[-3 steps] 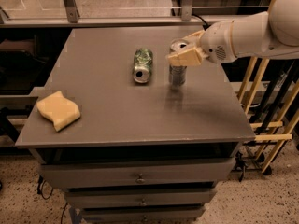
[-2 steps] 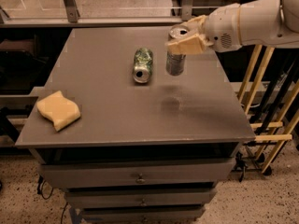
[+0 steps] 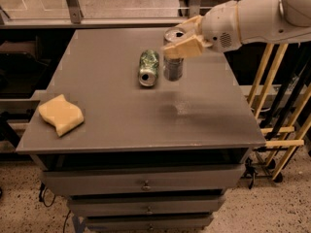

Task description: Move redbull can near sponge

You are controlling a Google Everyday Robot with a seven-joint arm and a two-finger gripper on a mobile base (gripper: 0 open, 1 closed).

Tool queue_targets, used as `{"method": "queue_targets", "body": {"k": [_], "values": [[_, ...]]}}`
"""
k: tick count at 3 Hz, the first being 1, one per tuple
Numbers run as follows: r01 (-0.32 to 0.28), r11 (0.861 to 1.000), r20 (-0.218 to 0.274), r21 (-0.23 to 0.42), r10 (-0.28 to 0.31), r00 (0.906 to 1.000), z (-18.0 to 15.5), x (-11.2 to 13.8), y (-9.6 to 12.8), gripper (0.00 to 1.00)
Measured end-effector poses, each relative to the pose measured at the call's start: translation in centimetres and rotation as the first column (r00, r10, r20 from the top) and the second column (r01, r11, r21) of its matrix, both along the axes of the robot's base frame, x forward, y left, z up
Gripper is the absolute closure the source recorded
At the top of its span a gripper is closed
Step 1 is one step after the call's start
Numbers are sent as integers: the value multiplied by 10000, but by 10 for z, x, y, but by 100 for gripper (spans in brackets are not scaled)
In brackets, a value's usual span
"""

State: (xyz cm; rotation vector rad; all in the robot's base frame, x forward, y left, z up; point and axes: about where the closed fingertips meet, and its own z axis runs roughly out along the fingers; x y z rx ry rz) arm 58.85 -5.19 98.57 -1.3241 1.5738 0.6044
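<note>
The redbull can (image 3: 173, 68) is a slim silver-grey can held upright above the grey table (image 3: 112, 120), right of centre toward the back. My gripper (image 3: 181, 40) comes in from the right on a white arm and is shut on the can's upper part, one tan finger (image 3: 184, 48) across its front. The can's shadow lies on the tabletop below and in front of it. The sponge (image 3: 61, 114), pale yellow with wavy edges, lies flat at the table's front left corner, far from the can.
A green can (image 3: 148, 68) lies on its side just left of the held can, its open end toward the table's front. Wooden slats (image 3: 279, 106) stand beside the table's right edge. Drawers (image 3: 146, 183) sit under the tabletop. A glass partition runs behind the table.
The gripper has lifted the redbull can off the table and carried it left, closer to the green can. The sponge and green can have not moved.
</note>
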Motion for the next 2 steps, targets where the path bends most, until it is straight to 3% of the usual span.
{"method": "queue_targets", "body": {"k": [1, 2], "values": [[-2079, 9778, -471, -250, 2066, 9773, -7, -34, 72, 100], [-3405, 9402, -883, -43, 3388, 9367, -14, -55, 130, 100]]}}
